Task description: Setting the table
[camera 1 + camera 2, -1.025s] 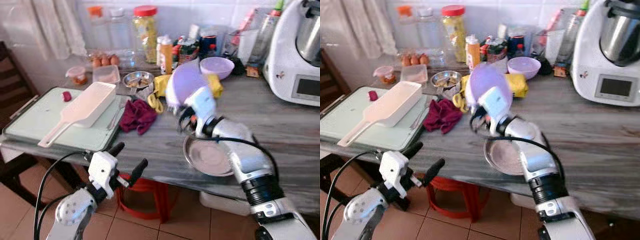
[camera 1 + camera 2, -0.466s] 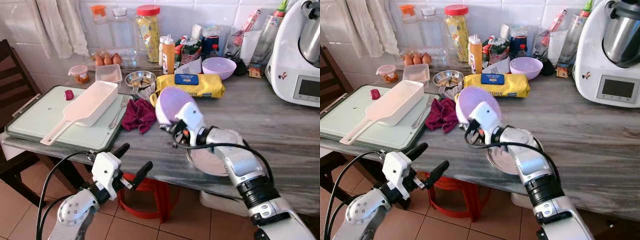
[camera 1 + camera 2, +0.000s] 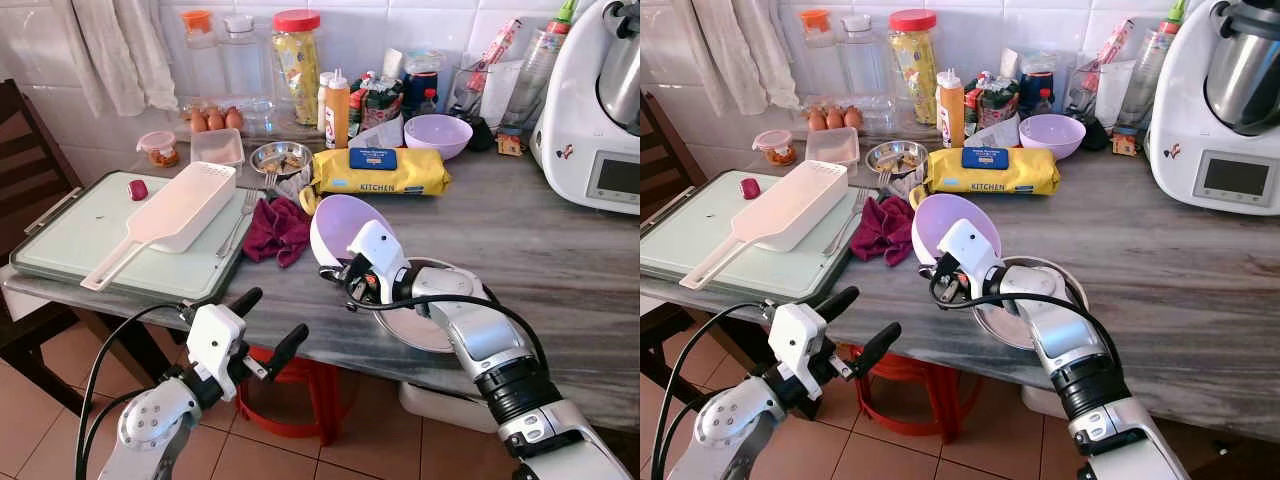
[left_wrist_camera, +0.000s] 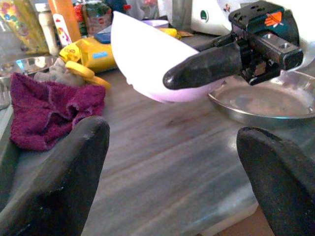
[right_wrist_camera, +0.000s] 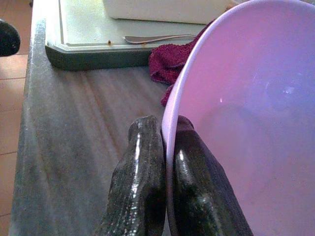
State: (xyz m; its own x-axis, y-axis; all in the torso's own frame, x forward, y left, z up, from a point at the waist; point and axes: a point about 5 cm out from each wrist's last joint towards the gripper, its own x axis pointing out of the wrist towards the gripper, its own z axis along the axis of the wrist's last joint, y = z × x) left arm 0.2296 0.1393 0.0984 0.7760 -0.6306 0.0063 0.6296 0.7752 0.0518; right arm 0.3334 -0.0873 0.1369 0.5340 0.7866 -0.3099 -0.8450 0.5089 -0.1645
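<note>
Pinching thin rim of smooth lilac bowl (image 3: 340,225), right gripper (image 5: 165,162); left gripper (image 3: 268,328) wide; round steel plate (image 3: 425,325) beside

white appliance (image 3: 600,120) cut off right

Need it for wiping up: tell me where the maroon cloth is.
The maroon cloth lies on the counter in the eye views, between the green tray and the lilac bowl pinched by the right gripper.
</note>
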